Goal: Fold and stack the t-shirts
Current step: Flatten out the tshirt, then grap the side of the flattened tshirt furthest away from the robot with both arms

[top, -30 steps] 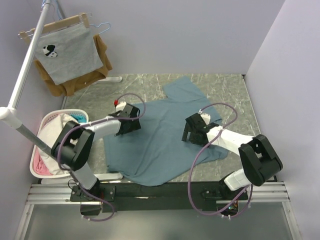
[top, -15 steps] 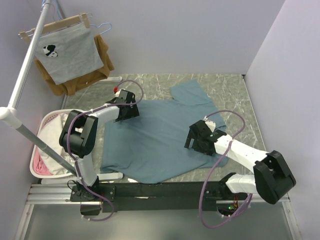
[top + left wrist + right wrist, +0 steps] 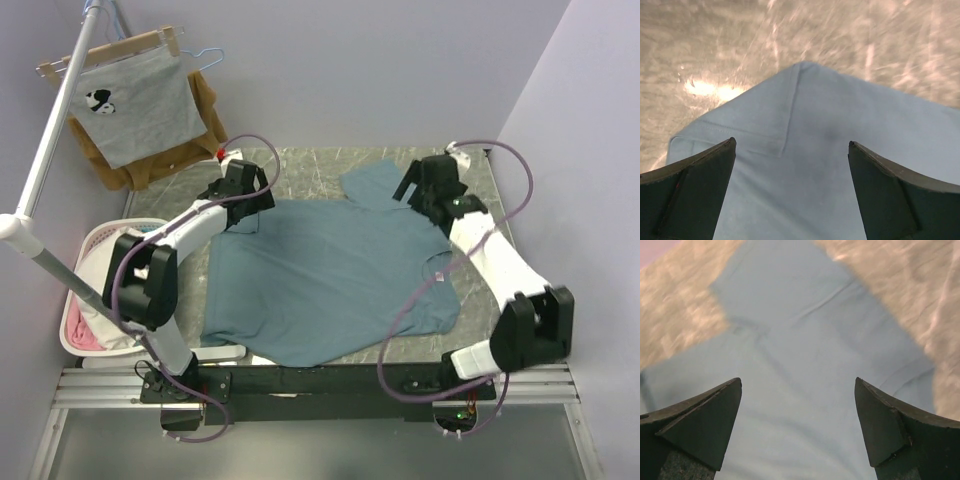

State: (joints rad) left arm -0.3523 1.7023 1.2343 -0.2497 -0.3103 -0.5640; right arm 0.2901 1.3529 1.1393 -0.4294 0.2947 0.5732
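One large dusty teal-blue t-shirt [image 3: 330, 280] lies spread over the marbled table top, with a sleeve [image 3: 373, 185] pointing to the far side. My left gripper [image 3: 243, 203] hovers open over the shirt's far left corner. In the left wrist view that corner [image 3: 800, 95] shows a turned-over seam between the dark fingers [image 3: 700, 190], and the left gripper [image 3: 791, 145] holds nothing. My right gripper [image 3: 425, 198] hovers open over the far right part, beside the sleeve. The right wrist view shows smooth cloth [image 3: 800, 365] under the right gripper [image 3: 797, 382].
A white laundry basket [image 3: 75, 335] with clothes in it stands at the left table edge. A grey printed shirt [image 3: 135, 105] and a brown garment [image 3: 207, 110] hang from a rack pole [image 3: 50, 150] at the far left. Walls close the back and right.
Both arms have swung toward the far side; the right gripper went from the shirt's near right edge up to its far right part. The shirt now lies flatter and wider.
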